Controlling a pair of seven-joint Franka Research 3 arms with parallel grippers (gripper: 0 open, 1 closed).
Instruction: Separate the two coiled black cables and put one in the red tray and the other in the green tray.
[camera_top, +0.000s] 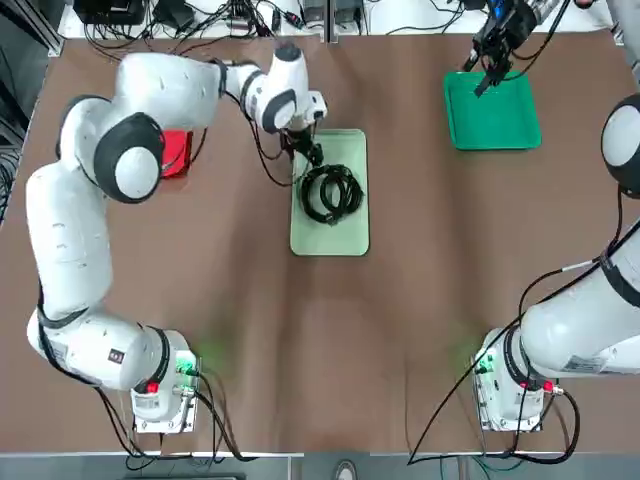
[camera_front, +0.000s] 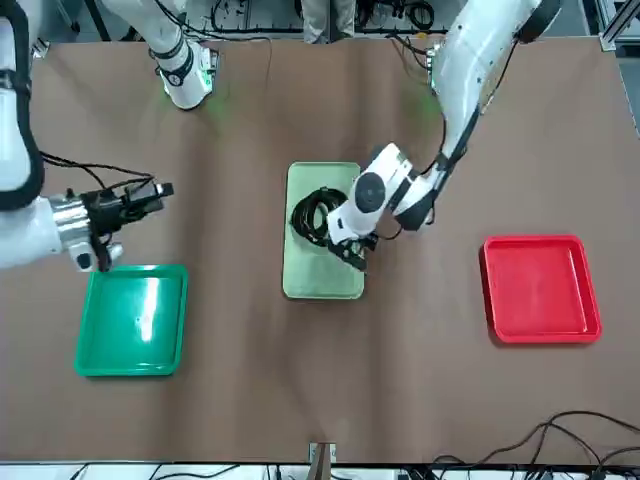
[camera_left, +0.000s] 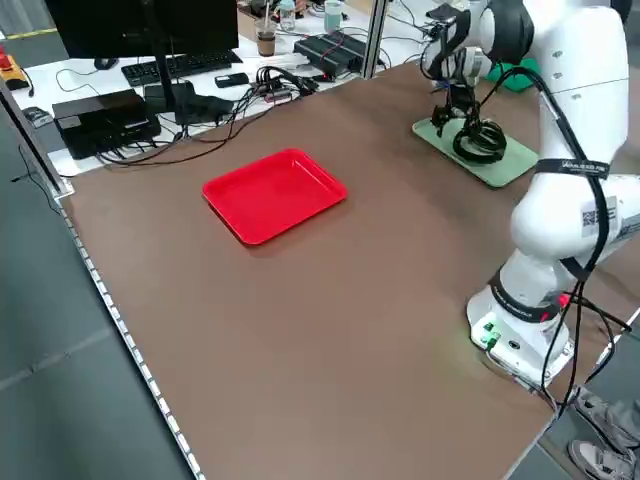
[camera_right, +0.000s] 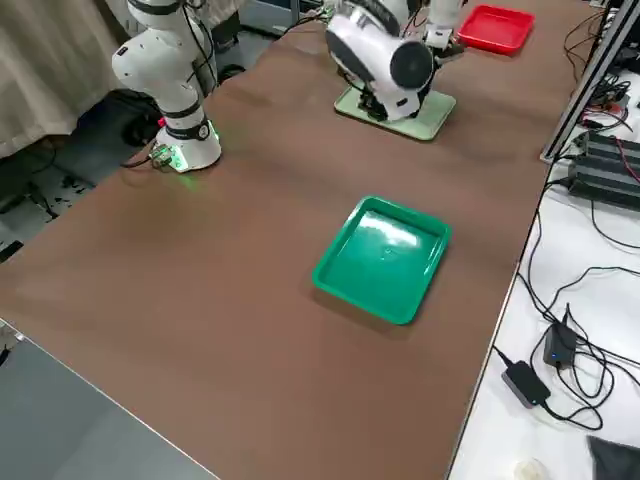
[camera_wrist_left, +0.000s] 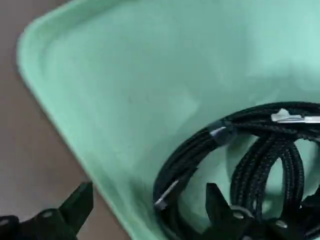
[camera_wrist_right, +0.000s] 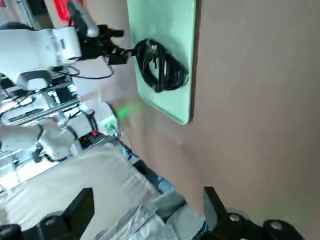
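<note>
Landmark: pale mint tray (camera_top: 330, 235), lying at the middle of the brown table (camera_top: 420, 300).

Both coiled black cables (camera_top: 331, 192) lie bunched together inside the pale mint tray, near its middle. They overlap; where one coil ends and the other begins cannot be told.

Left tool (camera_top: 311, 150): pointing down over the far-left corner of the pale mint tray, right at the edge of the cables. Fingers spread wide, nothing between them. In the left wrist view one finger (camera_wrist_left: 75, 205) sits outside the tray rim over the table and the other is inside the tray among the cable loops. Contact with the cable cannot be confirmed.

Right tool (camera_front: 165, 190): well away from the pale mint tray, raised above the near edge of the green tray (camera_top: 492, 112). Fingers wide, empty.

Red tray (camera_front: 540, 288): on the opposite side of the pale mint tray from the green tray, well apart from it, holding nothing.
</note>
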